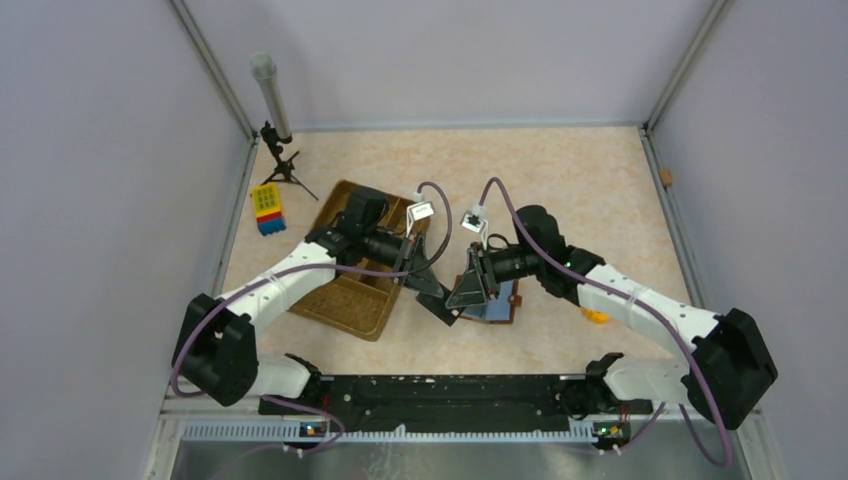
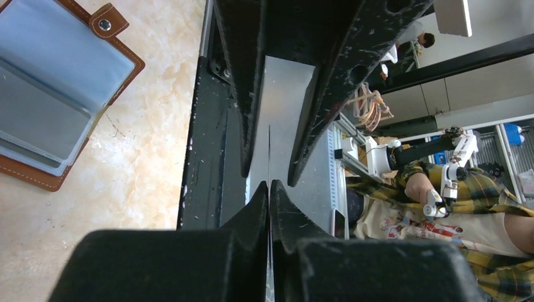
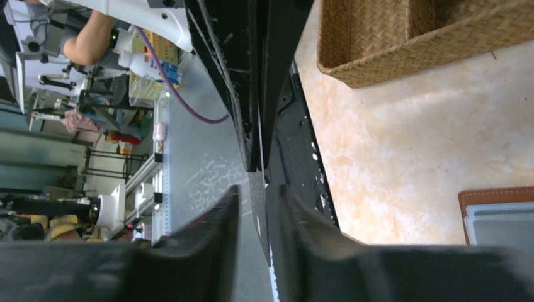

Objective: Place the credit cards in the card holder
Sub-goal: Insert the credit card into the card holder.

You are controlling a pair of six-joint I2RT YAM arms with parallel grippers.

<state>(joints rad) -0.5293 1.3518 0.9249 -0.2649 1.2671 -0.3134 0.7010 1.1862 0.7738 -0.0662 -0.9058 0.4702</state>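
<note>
Step in hand, as judged: a mid-air pass of one credit card (image 2: 269,151) between the arms, just beside the card holder (image 2: 56,82).

- Left end effector (image 2: 270,189): fingers pressed together on the card, which showed edge-on as a thin line rising from the clamp.
- Right end effector (image 3: 259,195): fingers apart by a modest gap and straddling the same card from the opposite side. Whether either pad touched the card could not be told.
- Card held clear of the worktop (image 2: 145,157), roughly flat.
- Card holder lay open and flat on the worktop under and beside the right end effector, brown cover down and bluish-grey sleeves up. Whether any sleeve was already filled could not be told.
- Woven tray (image 3: 428,38) sat apart from the holder on the left arm's side.

Next move, as judged: the right fingers would need to close squarely on the card before the left lets go, since the thin glossy card could slip. The card would then need lowering and lining up with a sleeve mouth.
</note>
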